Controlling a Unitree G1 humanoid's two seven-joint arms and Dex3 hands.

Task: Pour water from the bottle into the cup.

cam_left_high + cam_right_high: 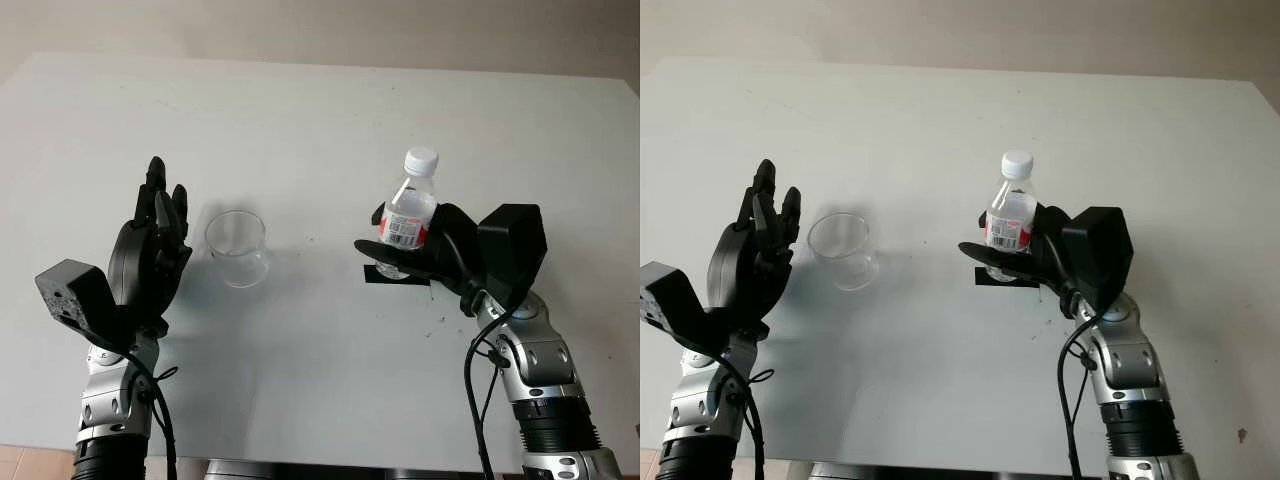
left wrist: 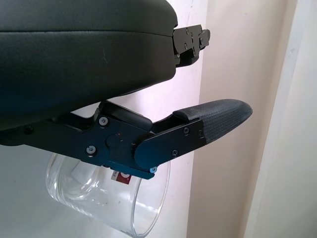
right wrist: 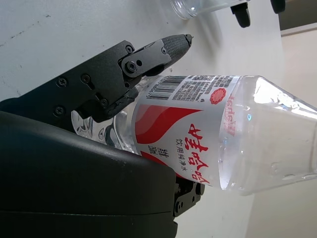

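Right of the bench's middle, bottle: the bottle (image 1: 409,213) stands upright on the white bench (image 1: 320,110), white cap (image 1: 421,160) on, red-and-white label facing the robot; its base sits on a small dark mark (image 1: 398,275).

Right hand: the right hand (image 1: 420,247) is closed around the lower body of the bottle, one finger across the front under the label, the palm at its right side; the right wrist view has a fingertip (image 3: 174,45) pressed on the label's barcode edge.

Lift: I cannot tell whether the base has left the bench, since the fingers cover it; it looks at most barely raised.

Cup: the clear cup (image 1: 237,247) stands upright, left of the bench's middle and well apart from the bottle, apparently with nothing in it.

Left hand: the left hand (image 1: 152,251) is open, held upright just beside the cup on the side away from the bottle; no contact shows.

Step in hand: setting the bottle down, about to let go.

Cap: it looks fitted, so it would block the pour unless it is only resting loose; that I judge, not see.

Next move: finish setting the bottle down on the bench, then open the right hand.
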